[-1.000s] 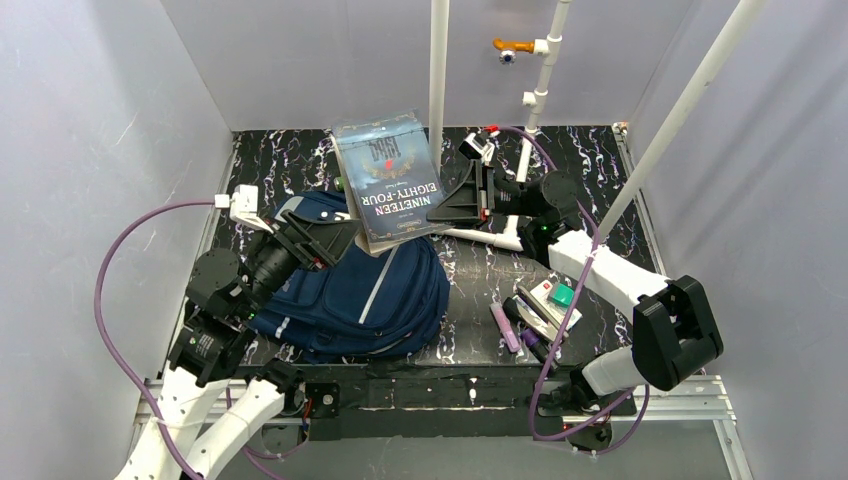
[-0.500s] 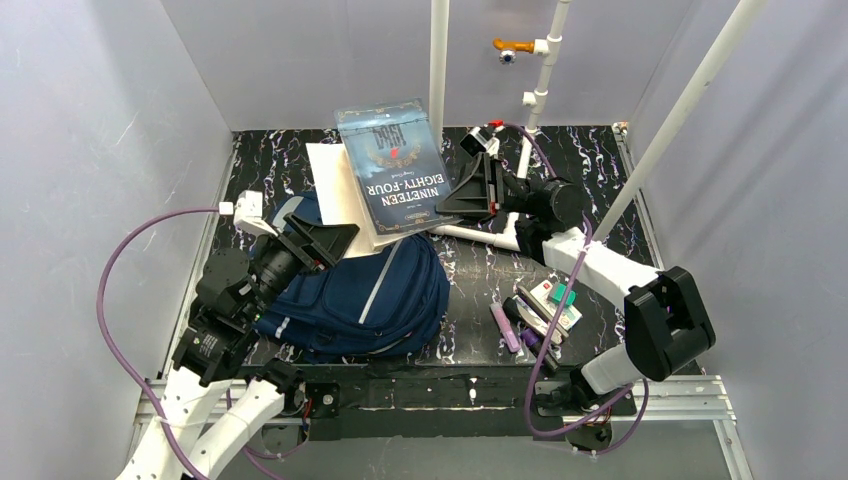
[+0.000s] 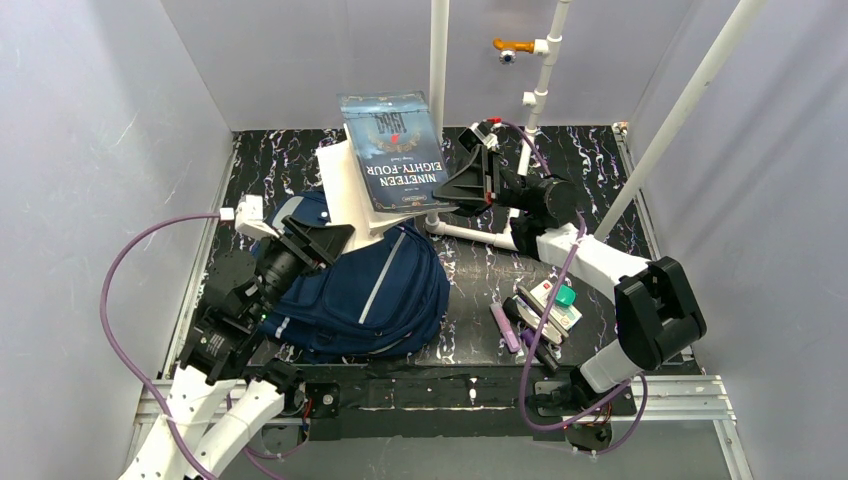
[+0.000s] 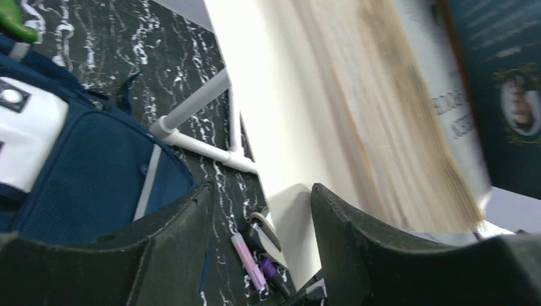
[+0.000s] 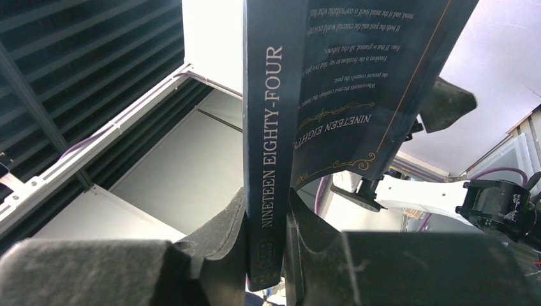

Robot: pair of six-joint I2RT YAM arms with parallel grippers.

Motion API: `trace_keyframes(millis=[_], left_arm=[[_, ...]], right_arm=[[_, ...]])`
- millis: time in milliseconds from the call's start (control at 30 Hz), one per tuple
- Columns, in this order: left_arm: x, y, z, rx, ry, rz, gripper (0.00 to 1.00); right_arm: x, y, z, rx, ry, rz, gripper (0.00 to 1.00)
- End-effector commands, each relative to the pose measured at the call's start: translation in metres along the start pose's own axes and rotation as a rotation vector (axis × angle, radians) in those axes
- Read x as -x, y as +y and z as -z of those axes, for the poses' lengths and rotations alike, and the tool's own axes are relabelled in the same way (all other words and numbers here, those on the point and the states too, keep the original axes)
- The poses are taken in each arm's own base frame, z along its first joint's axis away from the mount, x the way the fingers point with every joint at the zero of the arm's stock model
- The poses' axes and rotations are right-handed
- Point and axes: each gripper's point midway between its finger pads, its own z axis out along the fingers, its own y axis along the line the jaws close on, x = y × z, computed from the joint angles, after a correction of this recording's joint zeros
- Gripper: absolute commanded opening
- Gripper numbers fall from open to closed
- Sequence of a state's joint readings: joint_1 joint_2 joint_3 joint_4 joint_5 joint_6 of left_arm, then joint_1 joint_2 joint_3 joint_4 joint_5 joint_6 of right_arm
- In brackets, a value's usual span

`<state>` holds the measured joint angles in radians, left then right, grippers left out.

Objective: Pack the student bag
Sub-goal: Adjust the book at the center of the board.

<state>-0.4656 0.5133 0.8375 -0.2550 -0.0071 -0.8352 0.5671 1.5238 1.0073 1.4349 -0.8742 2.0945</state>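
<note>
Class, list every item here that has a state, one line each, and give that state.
student bag, lying on the table.
book, held in the air, pages fanned open.
right pincer, shut on the book's spine.
left pincer, open beside the book's pages.

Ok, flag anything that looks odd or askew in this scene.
The book is splayed open in mid-air: the right gripper pinches only its spine, so the pages fan loose and a white leaf hangs toward the student bag. Nothing else stands out.
</note>
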Motion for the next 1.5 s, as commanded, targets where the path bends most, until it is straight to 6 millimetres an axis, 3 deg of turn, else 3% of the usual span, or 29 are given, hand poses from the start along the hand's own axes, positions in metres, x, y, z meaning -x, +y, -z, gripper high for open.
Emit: trace_keyframes(millis=[0,133,333,433,533,600,700,900,1000,1133,1200,1333,1467], left_arm=[[-0.004,-0.023,-0.018,-0.107,0.048,0.024,0.54],[-0.002,-0.053,-0.03,-0.255,0.056,0.062,0.49],[0.002,-0.069,-0.042,-0.313,0.07,0.076,0.52],[-0.009,-0.06,-0.043,-0.275,0.13,0.066,0.63],[-0.013,-0.024,-0.03,-0.113,0.108,0.016,0.76],[-0.011,0.004,-0.013,0.032,0.092,-0.039,0.79],[-0.002,0.025,0.013,0.14,0.061,-0.134,0.8],[0.005,0.023,0.03,0.121,0.025,-0.189,0.73],[0.005,0.025,0.03,0.134,0.033,-0.197,0.73],[0.015,0.051,0.04,0.306,0.016,-0.217,0.8],[0.023,0.055,0.044,0.348,0.01,-0.265,0.82],[0.031,0.034,0.033,0.289,0.073,-0.381,0.89],[0.004,0.023,-0.001,0.256,0.317,-0.398,0.89]], right_arm=[[-0.031,0.077,0.0,0.269,0.075,0.213,0.01],[-0.031,0.08,0.0,0.287,0.066,0.212,0.01],[-0.032,0.084,-0.001,0.314,0.061,0.221,0.01],[-0.033,0.076,0.0,0.292,0.068,0.219,0.01],[-0.034,0.06,0.001,0.25,0.078,0.227,0.01],[-0.034,0.044,0.0,0.186,0.099,0.244,0.01],[-0.028,0.013,0.001,0.091,0.081,0.269,0.01],[-0.045,-0.06,-0.002,-0.032,0.149,0.213,0.01],[-0.051,-0.101,0.014,-0.071,0.168,0.15,0.01],[-0.067,-0.162,0.042,-0.141,0.273,0.066,0.01],[-0.072,-0.188,0.055,-0.192,0.314,0.013,0.01],[-0.068,-0.218,0.073,-0.247,0.284,-0.046,0.01],[-0.066,-0.246,0.083,-0.304,0.258,-0.103,0.01]])
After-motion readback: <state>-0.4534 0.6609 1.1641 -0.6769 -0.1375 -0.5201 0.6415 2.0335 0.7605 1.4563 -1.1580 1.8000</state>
